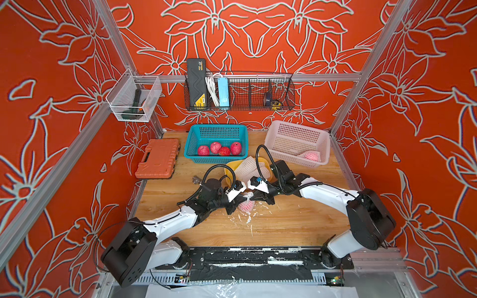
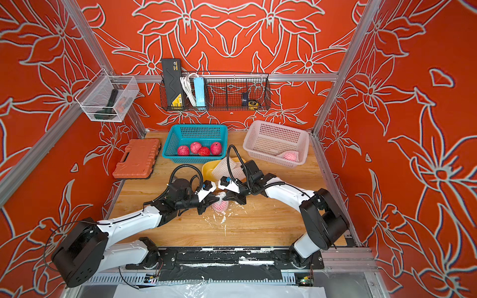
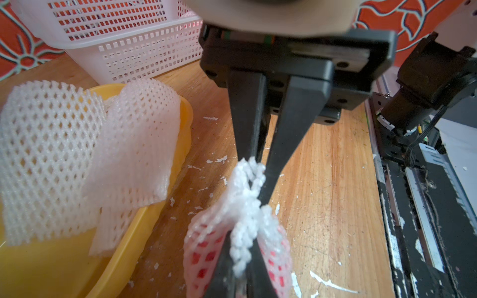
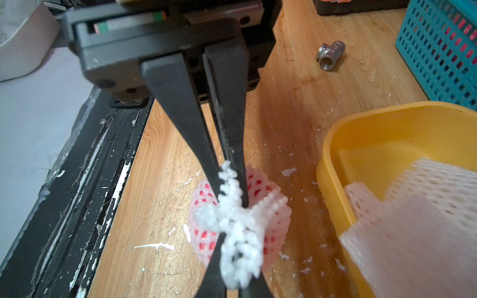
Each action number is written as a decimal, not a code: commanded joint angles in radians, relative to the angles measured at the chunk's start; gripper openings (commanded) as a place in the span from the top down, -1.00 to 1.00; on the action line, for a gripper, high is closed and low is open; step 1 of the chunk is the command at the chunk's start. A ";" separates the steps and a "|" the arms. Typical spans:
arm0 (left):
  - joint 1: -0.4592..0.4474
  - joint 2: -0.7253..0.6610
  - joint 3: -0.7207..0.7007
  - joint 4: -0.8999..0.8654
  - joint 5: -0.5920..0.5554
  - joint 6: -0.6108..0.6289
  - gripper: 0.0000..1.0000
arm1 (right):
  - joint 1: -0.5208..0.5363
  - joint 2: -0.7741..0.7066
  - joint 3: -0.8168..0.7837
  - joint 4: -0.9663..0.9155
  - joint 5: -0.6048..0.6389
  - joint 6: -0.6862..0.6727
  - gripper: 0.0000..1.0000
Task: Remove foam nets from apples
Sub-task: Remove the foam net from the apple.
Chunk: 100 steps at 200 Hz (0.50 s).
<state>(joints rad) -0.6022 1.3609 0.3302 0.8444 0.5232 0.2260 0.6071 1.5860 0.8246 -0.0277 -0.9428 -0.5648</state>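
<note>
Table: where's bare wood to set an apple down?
Bare table: the patch between right arm and front rail, and the one between orange case and left arm. Crowded: the middle, where left gripper and right gripper pinch the foam net on the apple, beside the yellow bowl.

Orange tool case [image 1: 158,158] lies beside teal basket [image 1: 216,128].

robot lab test cell, aluminium frame [image 1: 322,77], floral backdrop walls [image 1: 258,33], wooden tabletop [image 1: 296,227], wire basket [image 1: 255,96] of tools, tool case [image 1: 158,158]
</note>
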 commanded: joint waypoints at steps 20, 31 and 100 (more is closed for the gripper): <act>0.007 -0.019 -0.009 0.024 -0.003 -0.005 0.43 | 0.023 0.039 0.069 -0.092 -0.045 -0.081 0.59; 0.008 -0.030 -0.007 0.017 -0.011 -0.010 0.19 | 0.025 0.042 0.075 -0.104 -0.047 -0.090 0.70; 0.060 -0.204 0.183 -0.524 -0.026 0.063 -0.42 | 0.026 0.017 0.082 -0.116 -0.024 -0.057 0.89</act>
<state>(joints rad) -0.5606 1.2106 0.4274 0.6041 0.4786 0.2218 0.6289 1.6180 0.8742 -0.1127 -0.9516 -0.6147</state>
